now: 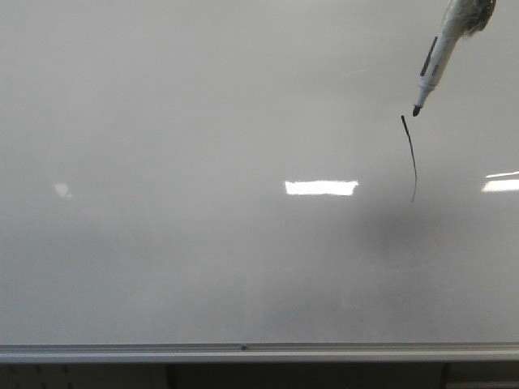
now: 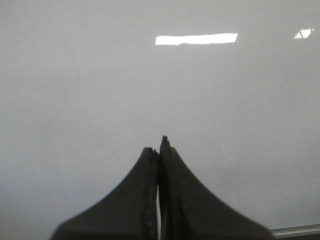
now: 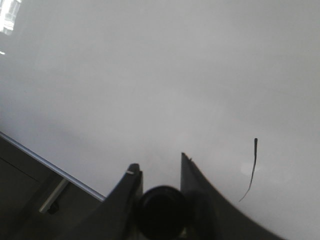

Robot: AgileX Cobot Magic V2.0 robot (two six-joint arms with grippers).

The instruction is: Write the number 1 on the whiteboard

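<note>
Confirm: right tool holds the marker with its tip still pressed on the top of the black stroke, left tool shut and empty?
Not quite. The marker tip is lifted off, just above and right of the top of the number 1 in the front view. The right tool does hold the marker, and the left tool is shut and empty over the whiteboard.

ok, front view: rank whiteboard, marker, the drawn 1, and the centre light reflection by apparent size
1. whiteboard, fills nearly the frame
2. marker, though it is partly cut off at the top edge and nearer the camera
3. number 1 and centre reflection: similar length, so unranked; the stroke is much thinner
</note>
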